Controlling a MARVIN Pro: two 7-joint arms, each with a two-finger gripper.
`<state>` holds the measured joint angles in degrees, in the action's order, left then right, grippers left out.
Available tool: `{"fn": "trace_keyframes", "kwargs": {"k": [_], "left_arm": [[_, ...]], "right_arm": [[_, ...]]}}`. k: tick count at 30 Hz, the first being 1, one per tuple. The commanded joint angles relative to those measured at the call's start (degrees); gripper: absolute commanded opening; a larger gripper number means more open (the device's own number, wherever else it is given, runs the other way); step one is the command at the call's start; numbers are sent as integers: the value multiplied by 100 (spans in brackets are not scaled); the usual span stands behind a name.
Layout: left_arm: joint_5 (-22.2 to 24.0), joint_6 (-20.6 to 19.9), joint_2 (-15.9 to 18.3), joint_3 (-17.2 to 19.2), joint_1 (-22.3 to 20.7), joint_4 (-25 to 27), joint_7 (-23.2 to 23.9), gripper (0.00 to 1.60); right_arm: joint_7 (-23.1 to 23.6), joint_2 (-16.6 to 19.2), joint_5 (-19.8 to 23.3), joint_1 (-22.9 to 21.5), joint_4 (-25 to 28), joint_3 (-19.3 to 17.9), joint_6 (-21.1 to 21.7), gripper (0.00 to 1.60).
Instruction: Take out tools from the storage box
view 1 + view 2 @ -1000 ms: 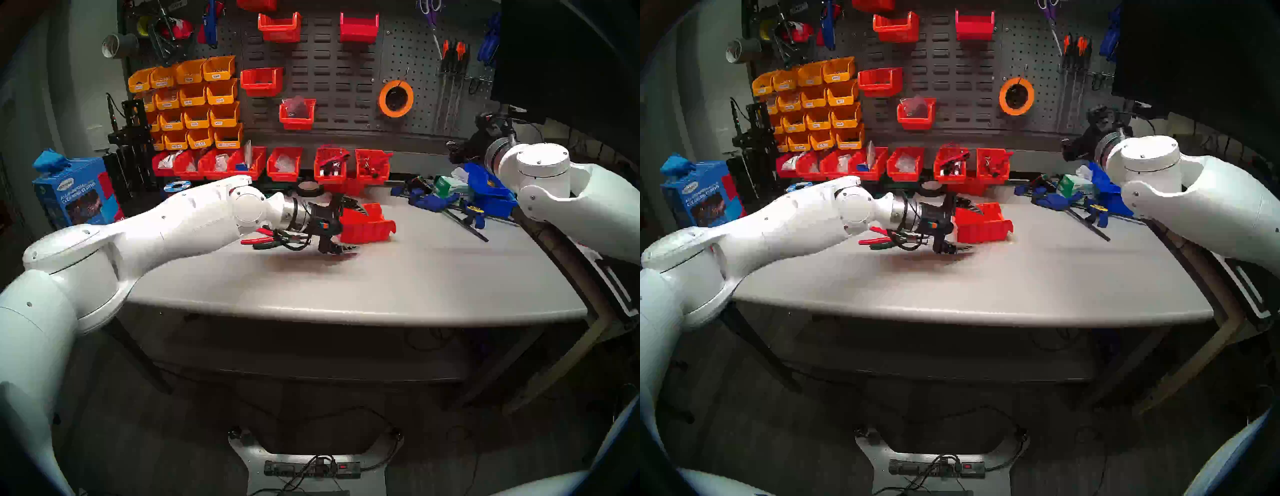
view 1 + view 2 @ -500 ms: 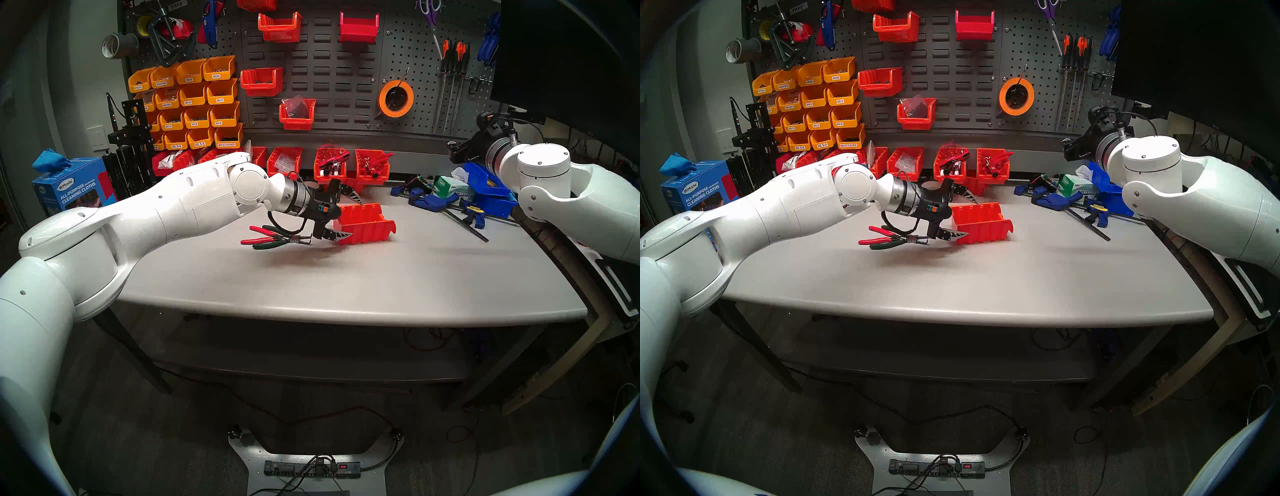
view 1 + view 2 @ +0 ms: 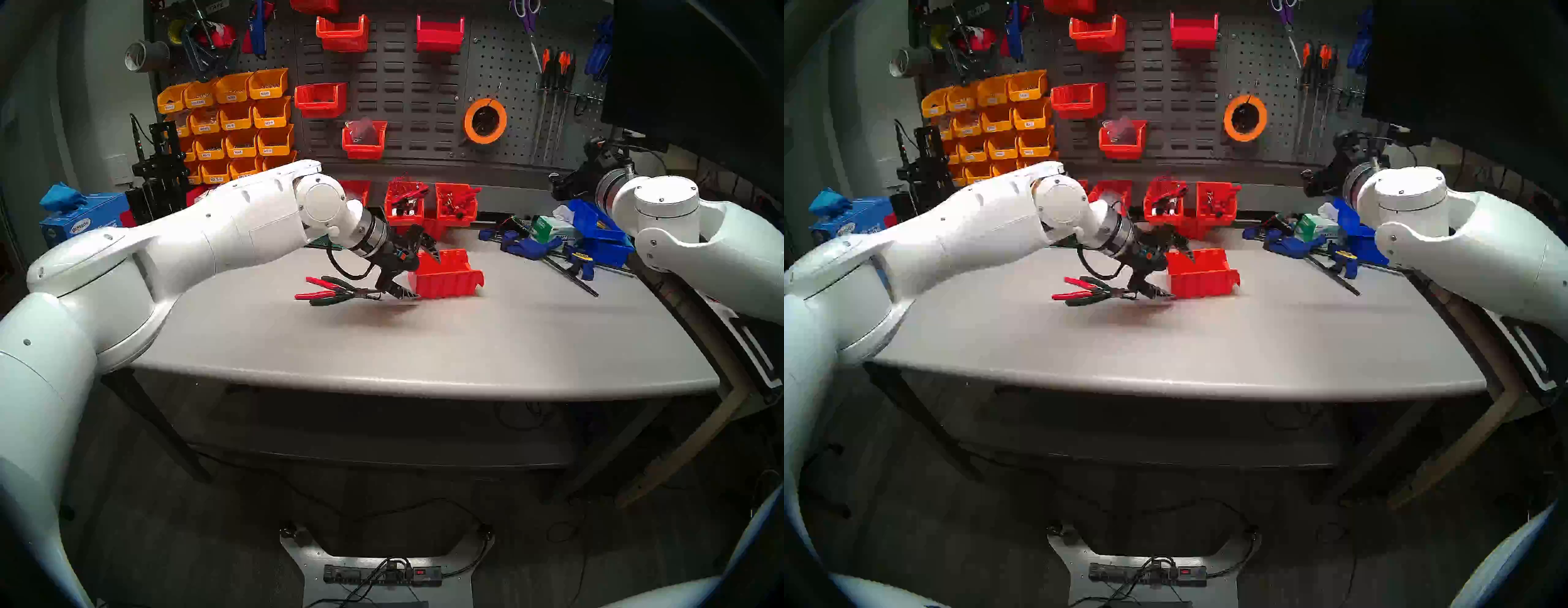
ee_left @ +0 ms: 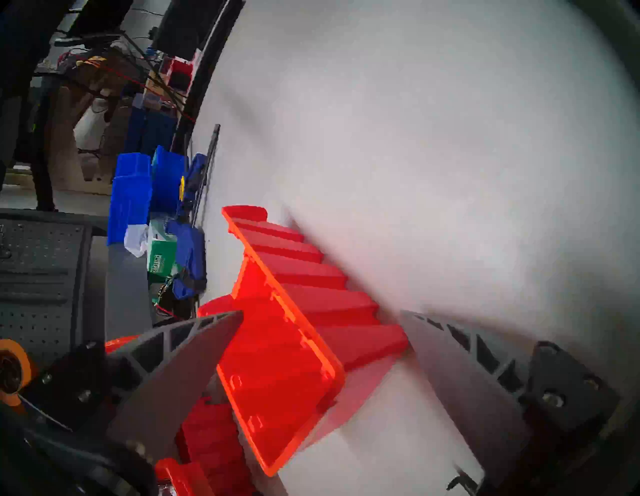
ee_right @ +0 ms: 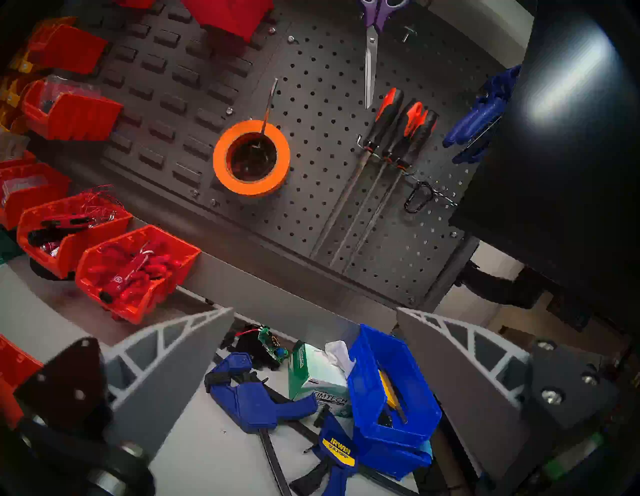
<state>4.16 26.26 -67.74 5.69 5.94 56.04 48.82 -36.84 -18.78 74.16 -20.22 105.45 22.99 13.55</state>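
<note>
The left gripper (image 3: 418, 271) has its jaws spread wide around the near end of the red bin (image 3: 449, 276), one finger (image 4: 194, 360) over the bin's open inside and the other finger (image 4: 450, 367) outside its ribbed wall, low against the table (image 3: 424, 339); the wrist view is blurred, so I cannot tell whether either finger actually touches the plastic, and nothing is clamped between them. The bin sits on the table tilted toward the far side, its scooped lip at the end away from the jaws, and no tool shows inside it. Behind the outer finger, back toward the wrist, lie the cutters (image 3: 316, 288) and the pliers (image 3: 335, 295), crossed over each other on the table, heads pointing at the gripper, handles fanned away from it. The left arm reaches in from the table's left edge, forearm rising to a raised wrist that bends the gripper downward and to the right. The right gripper (image 5: 315, 363) is also wide open and empty, held up level near the pegboard (image 5: 329, 166); between and below its fingers lie blue clamps (image 5: 256, 398), a blue bin (image 5: 388, 391) and a tissue box (image 5: 315, 377) on the table, well apart from it
</note>
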Motion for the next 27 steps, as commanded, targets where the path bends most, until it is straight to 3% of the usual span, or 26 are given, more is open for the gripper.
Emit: {"fn": "trace_keyframes", "kwargs": {"k": [1,10,15,23,24,25,26,27], "left_arm": [[49,-46,-280,1,-389,-111,464,160],[-69,42,-487,-98,-494,-369,1014,160],[-416,263,-552,-159,-566,-615,830,160],[-548,478,-601,-139,-523,-813,779,160],[-547,499,-597,-136,-515,-817,785,128],[-532,533,-601,-142,-511,-831,836,107],[-526,554,-601,-143,-505,-839,861,88],[-491,595,-610,-136,-493,-867,915,80]], "right_arm": [[-19,4,-52,-100,-12,-73,-2,160],[-19,5,-56,-100,-12,-73,-1,160],[-19,4,-55,-100,-12,-73,-1,160],[-19,5,-59,-101,-11,-73,0,160],[-18,5,-59,-101,-11,-73,0,160],[-18,5,-59,-101,-11,-73,0,160],[-18,5,-60,-101,-11,-73,0,160],[-18,5,-60,-101,-11,-73,0,160]]}}
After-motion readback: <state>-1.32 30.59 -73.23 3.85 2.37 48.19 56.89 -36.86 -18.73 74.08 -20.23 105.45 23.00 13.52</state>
